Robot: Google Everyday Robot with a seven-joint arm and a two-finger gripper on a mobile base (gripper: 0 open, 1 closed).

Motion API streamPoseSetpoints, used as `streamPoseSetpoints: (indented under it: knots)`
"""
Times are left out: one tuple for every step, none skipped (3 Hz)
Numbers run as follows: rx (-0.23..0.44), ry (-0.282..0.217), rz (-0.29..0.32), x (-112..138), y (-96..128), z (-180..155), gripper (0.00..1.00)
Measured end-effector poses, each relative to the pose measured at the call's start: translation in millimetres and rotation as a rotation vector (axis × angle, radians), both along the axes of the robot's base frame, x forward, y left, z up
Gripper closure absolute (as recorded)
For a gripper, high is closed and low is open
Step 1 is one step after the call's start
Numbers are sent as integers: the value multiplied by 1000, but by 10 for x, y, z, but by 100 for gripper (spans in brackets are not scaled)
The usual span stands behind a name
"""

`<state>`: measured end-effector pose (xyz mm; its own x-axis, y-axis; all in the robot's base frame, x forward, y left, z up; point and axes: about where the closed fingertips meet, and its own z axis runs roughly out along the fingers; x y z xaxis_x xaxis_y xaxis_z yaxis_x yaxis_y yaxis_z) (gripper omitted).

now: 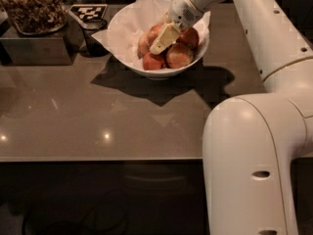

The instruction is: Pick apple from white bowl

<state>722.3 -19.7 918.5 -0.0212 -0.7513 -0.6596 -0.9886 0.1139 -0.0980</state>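
Note:
The white bowl (128,31), lined with crumpled white paper, stands at the back of the grey counter. It holds several red-and-yellow apples (178,55). My gripper (163,40) reaches down into the bowl from the upper right. Its pale fingertips (165,38) lie among the apples, against the ones in the middle. Part of the apple pile is hidden behind the gripper.
A small dark cup (95,33) stands just left of the bowl. A metal box (34,48) topped with a tray of brown nuts sits at the back left, with a black-and-white marker tag (88,11) to the right of it. My white arm (249,146) fills the right side.

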Motion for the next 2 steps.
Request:
streamPoseSetpoints:
  knots:
    - [0,0,0,0,0,1,66]
    - [18,-21,1,-3,18,66,89]
